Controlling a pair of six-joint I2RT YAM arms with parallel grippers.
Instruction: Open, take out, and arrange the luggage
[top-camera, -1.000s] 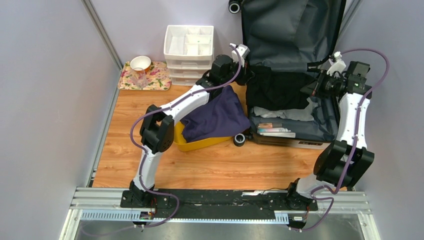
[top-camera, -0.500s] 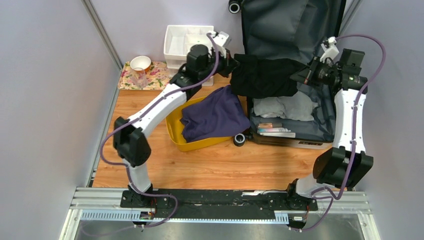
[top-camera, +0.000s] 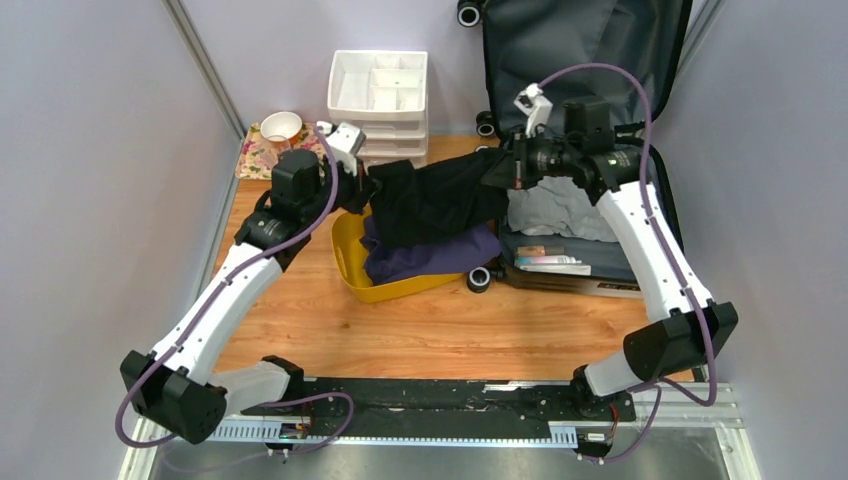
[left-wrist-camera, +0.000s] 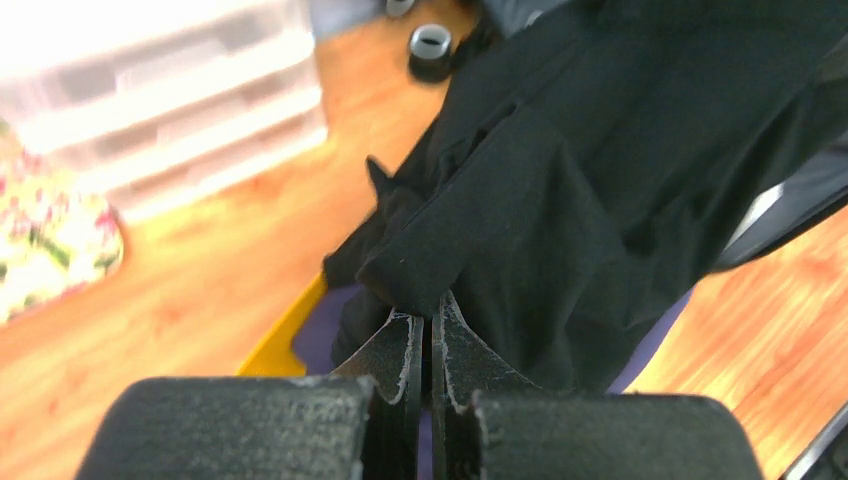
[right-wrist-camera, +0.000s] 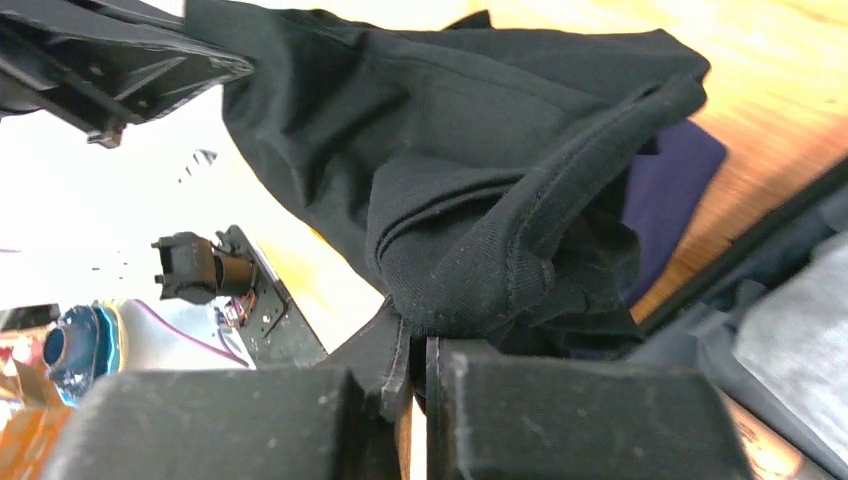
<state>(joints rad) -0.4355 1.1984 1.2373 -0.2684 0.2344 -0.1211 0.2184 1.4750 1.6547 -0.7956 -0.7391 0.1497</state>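
Top external: black garment (top-camera: 435, 200) shifted from luggage (top-camera: 585, 50) over yellow bin (top-camera: 348, 264).

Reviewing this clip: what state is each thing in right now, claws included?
luggage: open, lid standing up at the back.
black garment: held up, stretched between both claws above the yellow bin.
left claw: shut on black garment.
right claw: shut on black garment.
purple garment: lying in the yellow bin.
grey clothes: lying inside the luggage.
white bowl: upright on the floral mat.
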